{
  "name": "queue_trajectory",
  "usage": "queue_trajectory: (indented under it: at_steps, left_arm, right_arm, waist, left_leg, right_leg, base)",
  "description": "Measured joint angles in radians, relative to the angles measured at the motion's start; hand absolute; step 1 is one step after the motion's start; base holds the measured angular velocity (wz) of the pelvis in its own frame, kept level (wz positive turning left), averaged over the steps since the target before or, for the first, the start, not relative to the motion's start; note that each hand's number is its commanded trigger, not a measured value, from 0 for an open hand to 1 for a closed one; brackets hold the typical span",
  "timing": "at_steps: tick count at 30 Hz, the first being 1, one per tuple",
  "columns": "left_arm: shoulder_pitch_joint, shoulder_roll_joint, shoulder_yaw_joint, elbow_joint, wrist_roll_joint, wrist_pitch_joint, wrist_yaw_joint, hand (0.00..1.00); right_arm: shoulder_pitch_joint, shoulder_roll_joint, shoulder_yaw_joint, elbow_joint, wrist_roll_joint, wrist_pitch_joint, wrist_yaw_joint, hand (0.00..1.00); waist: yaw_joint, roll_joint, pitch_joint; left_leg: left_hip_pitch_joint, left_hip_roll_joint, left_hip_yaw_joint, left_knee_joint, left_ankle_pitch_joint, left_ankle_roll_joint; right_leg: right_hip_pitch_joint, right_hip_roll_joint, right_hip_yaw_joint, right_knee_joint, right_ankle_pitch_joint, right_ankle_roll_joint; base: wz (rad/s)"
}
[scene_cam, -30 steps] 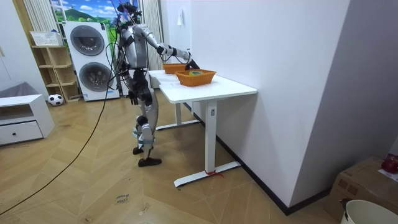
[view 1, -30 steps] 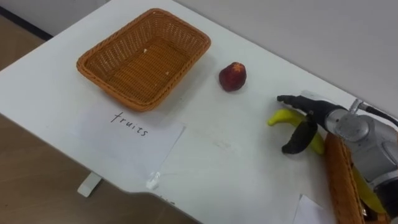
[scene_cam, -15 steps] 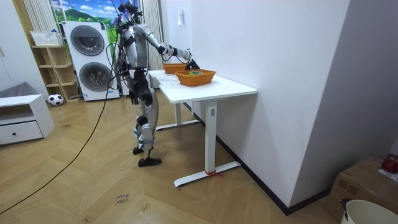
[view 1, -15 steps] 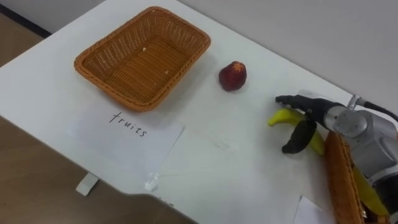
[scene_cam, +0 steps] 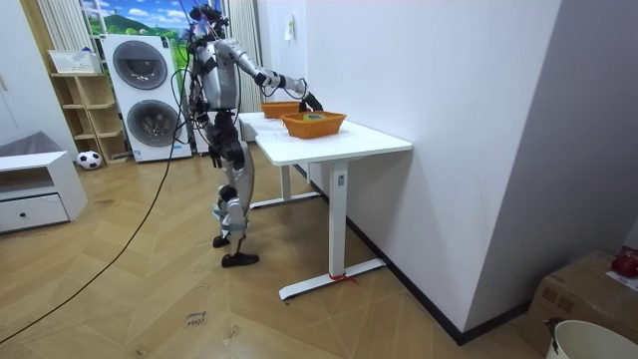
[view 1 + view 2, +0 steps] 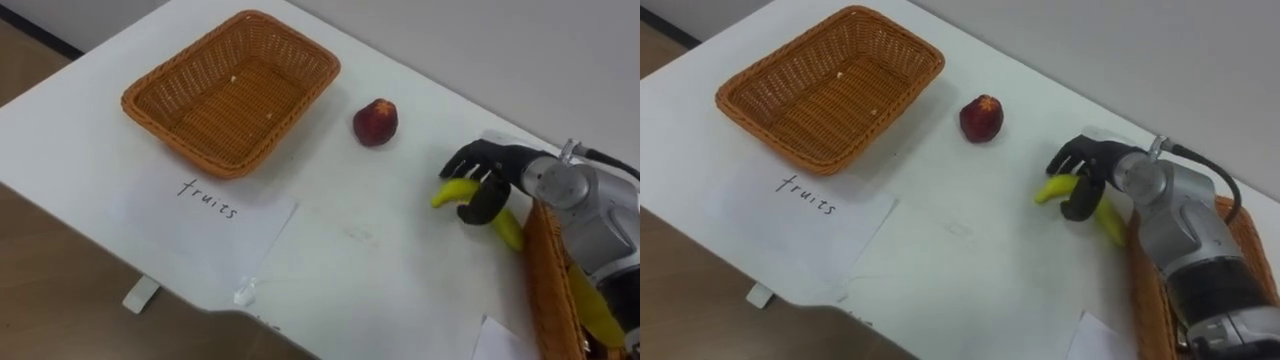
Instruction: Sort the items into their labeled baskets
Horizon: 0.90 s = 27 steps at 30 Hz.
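White tabletop (image 6: 350,250) is lying open between the apple (image 6: 375,122) by the fruit basket (image 6: 160,110) and the banana (image 6: 452,192), which the right hand (image 6: 490,170) is closing around beside a second basket (image 6: 545,290) cut off at the picture's edge.

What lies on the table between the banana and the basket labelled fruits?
A red fruit lies between the basket and the banana, touching neither; both eye views show it.

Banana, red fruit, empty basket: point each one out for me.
banana (image 6: 451,192): left eye view, its bare left end.
red fruit (image 6: 376,122): left eye view, middle of its top.
basket (image 6: 225,100): left eye view, its bare woven floor.
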State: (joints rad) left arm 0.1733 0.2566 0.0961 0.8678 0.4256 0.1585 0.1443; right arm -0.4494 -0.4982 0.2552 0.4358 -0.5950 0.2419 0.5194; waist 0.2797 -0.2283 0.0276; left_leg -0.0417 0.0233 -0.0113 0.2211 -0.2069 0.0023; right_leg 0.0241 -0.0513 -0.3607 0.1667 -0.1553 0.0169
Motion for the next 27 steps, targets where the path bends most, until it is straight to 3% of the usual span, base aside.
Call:
queue_trajectory:
  at_steps: [13, 27]
  left_arm:
    - [-0.007, 0.0, 0.0, 0.0, 0.0, 0.0, 0.001, 0.0]
    - [-0.011, -0.002, 0.0, 0.016, 0.0, 0.0, 0.008, 0.0]
  right_arm:
    - [0.0, 0.0, 0.003, 0.007, 0.0, -0.001, 0.003, 1.0]
    - [0.0, 0.0, 0.0, -0.019, 0.015, -0.001, 0.006, 1.0]
  waist:
    - [0.005, 0.005, 0.0024]
    - [0.001, 0.013, -0.003]
  left_leg:
    - [0.002, -0.001, -0.001, 0.007, 0.0, 0.0]
    - [0.005, -0.001, 0.011, 0.007, 0.0, 0.0]
  right_leg:
    - [0.009, 0.0, 0.0, -0.007, 0.0, 0.0]
    - [0.008, 0.002, 0.022, -0.015, 0.002, -0.004]
  base:
    - [0.0]
    - [-0.02]
